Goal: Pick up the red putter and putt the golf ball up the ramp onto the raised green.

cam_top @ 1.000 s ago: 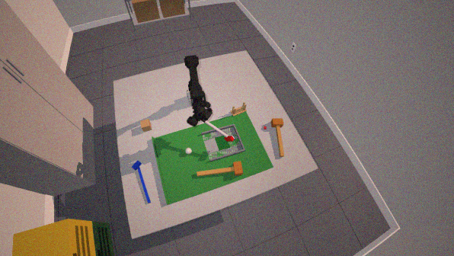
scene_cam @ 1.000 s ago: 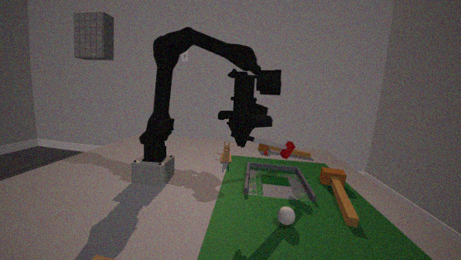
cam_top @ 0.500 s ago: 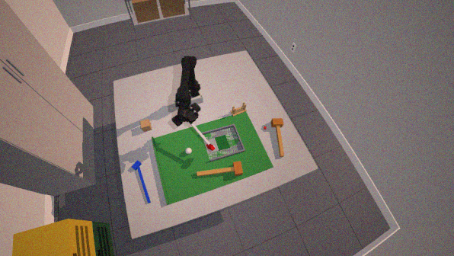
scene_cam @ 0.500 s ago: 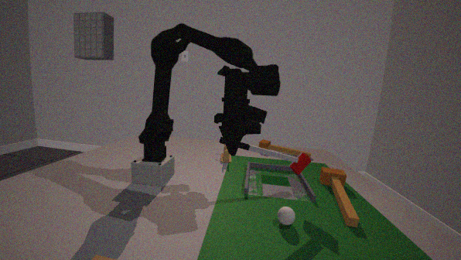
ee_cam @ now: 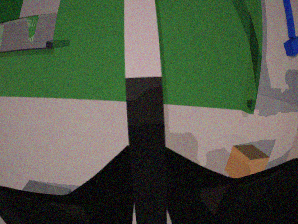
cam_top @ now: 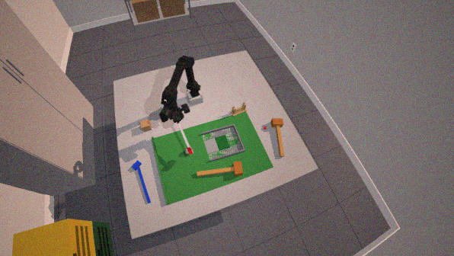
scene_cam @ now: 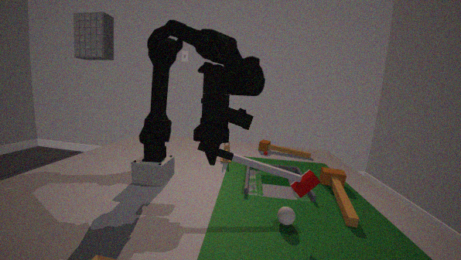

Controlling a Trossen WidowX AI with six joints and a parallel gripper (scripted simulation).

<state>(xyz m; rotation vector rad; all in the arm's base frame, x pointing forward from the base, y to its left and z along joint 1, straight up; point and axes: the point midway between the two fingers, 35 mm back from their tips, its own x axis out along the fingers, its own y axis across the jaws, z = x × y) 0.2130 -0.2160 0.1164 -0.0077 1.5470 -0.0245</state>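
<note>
Red head, pale shaft, dark grip: one putter is up off the ground, and the claw is clamped tight on its dark end, jaws nearly closed around it. Count the rest: one white golf ball, two wooden mallets, one blue mallet, one small wooden block, one little wooden fence piece and one tiny red cube. In the outside view the putter slopes down and to the right from the claw, its red head hanging just above the green mat, near the front corner of the grey-framed raised green at centre frame. The ball sits lower in that frame, on the mat, below and a touch left of the red head, apart from it. From the top view the red head covers the spot to the left of the raised green, and the ball cannot be made out there. In the wrist view the shaft runs straight up the middle of the frame over the mat, with the blue mallet at upper right and the wooden block at lower right.
</note>
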